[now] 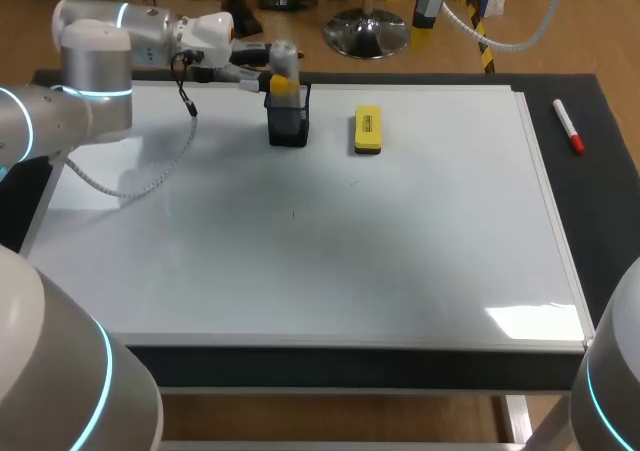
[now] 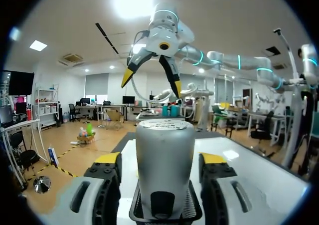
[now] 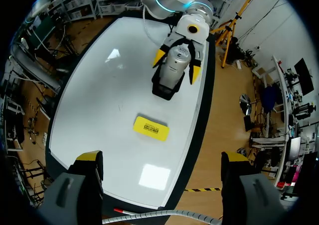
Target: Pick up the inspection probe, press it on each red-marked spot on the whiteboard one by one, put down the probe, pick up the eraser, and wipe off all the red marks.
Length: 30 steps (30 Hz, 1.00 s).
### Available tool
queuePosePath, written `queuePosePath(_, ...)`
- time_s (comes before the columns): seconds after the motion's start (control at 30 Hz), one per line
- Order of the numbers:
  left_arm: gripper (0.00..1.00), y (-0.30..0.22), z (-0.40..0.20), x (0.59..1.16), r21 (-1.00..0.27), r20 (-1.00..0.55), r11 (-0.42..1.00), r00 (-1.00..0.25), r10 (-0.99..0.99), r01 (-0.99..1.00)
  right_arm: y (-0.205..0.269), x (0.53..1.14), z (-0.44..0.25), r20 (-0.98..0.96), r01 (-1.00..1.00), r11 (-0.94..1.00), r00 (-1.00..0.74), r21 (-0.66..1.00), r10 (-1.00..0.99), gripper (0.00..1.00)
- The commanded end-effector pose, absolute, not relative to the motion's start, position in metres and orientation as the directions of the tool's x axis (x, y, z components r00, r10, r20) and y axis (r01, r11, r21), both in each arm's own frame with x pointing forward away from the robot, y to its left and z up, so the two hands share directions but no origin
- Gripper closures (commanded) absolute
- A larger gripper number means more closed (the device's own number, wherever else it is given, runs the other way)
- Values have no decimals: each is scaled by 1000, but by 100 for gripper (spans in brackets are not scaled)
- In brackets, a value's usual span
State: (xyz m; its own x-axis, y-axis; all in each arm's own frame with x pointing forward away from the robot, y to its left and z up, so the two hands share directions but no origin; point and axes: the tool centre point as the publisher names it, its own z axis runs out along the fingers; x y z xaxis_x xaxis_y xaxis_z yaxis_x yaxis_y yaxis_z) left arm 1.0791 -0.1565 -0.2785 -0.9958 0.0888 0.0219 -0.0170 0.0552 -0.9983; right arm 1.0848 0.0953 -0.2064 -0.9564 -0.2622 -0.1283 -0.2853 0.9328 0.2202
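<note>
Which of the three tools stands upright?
The grey probe, in its black holder; the yellow eraser and red marker lie flat.

The dark bench (image 1: 590, 186) carries a large whiteboard (image 1: 330, 251) that covers most of it. Beside the board's right edge, a red-capped marker (image 1: 568, 127) lies on the dark surface. On the board stand a black holder (image 1: 288, 123) and, near it, a yellow eraser (image 1: 368, 131).

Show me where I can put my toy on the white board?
The near half of the whiteboard is bare, and so is the stretch right of the eraser. It's crowded at the far edge, where the left gripper flanks the probe in its black holder.
</note>
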Motion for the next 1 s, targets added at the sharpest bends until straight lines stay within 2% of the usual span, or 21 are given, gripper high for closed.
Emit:
queuePosePath(0.03, 0, -156, -277, 1080, -998, 26, 59, -995, 97, -21, 94, 1085, -205, -127, -286, 933, -956, 217, -264, 0)
queuePosePath(0.23, 0, -145, -270, 1076, -998, 16, 69, -997, 82, -10, 94, 1085, -205, -127, -286, 933, -956, 217, -264, 0)
queuePosePath(1.0, 0, -93, -243, 1047, -923, -158, 364, -986, -54, 128, 94, 1085, -205, -127, -286, 933, -956, 217, -264, 0)
